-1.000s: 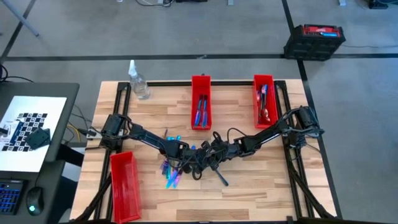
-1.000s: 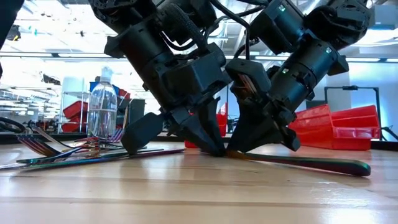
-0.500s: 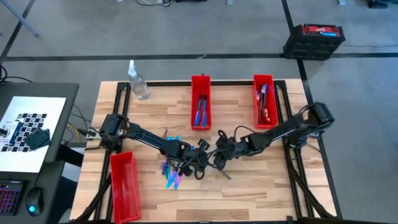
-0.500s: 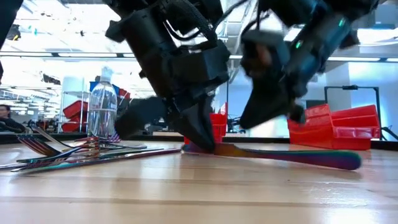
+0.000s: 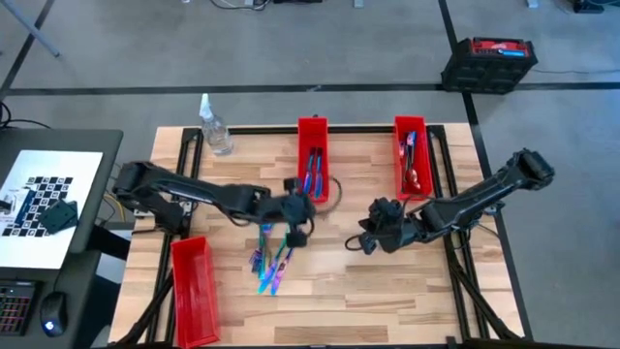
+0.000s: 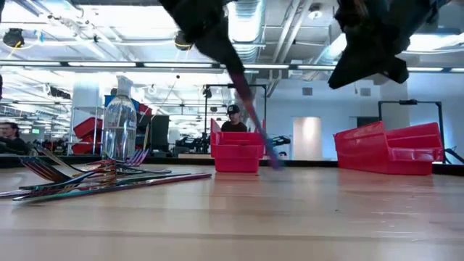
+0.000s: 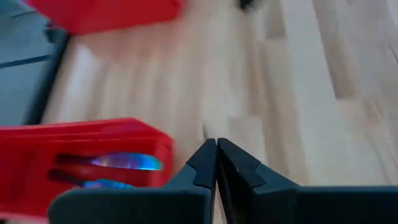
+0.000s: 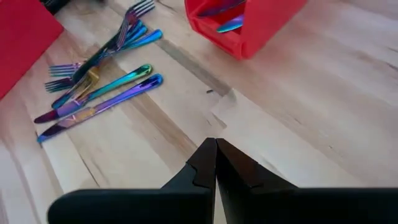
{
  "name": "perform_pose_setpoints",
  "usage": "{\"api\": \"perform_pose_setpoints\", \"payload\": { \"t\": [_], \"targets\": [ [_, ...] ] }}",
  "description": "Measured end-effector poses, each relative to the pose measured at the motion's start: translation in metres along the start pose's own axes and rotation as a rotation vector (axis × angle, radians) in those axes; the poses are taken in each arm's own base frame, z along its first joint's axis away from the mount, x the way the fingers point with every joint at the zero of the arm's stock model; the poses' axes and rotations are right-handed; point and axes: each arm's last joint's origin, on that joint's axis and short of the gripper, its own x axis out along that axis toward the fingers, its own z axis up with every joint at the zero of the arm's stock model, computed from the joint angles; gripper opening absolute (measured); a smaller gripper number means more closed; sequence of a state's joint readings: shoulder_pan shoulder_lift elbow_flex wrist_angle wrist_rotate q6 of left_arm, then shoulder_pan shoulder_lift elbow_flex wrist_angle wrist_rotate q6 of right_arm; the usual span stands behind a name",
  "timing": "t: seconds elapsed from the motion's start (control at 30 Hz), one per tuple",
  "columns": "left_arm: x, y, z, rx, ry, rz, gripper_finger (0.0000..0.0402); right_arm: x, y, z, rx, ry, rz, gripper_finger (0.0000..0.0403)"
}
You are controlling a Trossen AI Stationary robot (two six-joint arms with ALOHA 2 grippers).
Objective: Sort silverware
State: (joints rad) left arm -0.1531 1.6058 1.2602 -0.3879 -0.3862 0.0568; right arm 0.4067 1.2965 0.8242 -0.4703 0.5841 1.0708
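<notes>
— Well, the left gripper [image 5: 294,215] looks clamped on a slim utensil [image 6: 254,116], which dangles tip-down just beside the middle red bin [image 5: 312,136].

— Then line it up along the bin before letting go, I'd say. The right gripper [image 5: 366,239] is pinched together, empty. The loose silverware [image 5: 269,267] lies near the left one.

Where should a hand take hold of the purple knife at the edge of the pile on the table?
Grip the purple knife mid-handle from straight above, closing across its width. It lies flat; its outer side is free, while a teal piece lies close along the other.
</notes>
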Motion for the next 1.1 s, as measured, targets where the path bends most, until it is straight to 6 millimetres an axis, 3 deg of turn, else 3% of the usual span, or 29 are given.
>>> {"api": "perform_pose_setpoints", "payload": {
  "t": [0.2, 0.43, 0.57, 0.87, 1.1],
  "targets": [
    [-0.036, 0.024, 0.016, -0.02, -0.141, 0.029, 0.0, 0.007, 0.001, -0.007, -0.015, 0.015, -0.03, 0.0],
    [-0.043, 0.047, 0.018, 0.129, -0.158, 0.16, 0.0, 0.011, 0.002, -0.011, -0.021, 0.029, -0.044, 0.0],
    [-0.018, 0.058, 0.014, 0.293, -0.094, 0.214, 0.0, 0.011, 0.002, -0.011, -0.019, 0.026, -0.046, 0.0],
    [0.076, 0.071, -0.026, 0.699, 0.223, 0.215, 0.0, 0.014, 0.003, -0.015, -0.026, 0.023, -0.062, 0.0],
    [0.108, 0.07, -0.047, 0.758, 0.319, 0.175, 0.0002, 0.018, 0.006, -0.024, -0.027, 0.036, -0.07, 0.0]
  ]
}}
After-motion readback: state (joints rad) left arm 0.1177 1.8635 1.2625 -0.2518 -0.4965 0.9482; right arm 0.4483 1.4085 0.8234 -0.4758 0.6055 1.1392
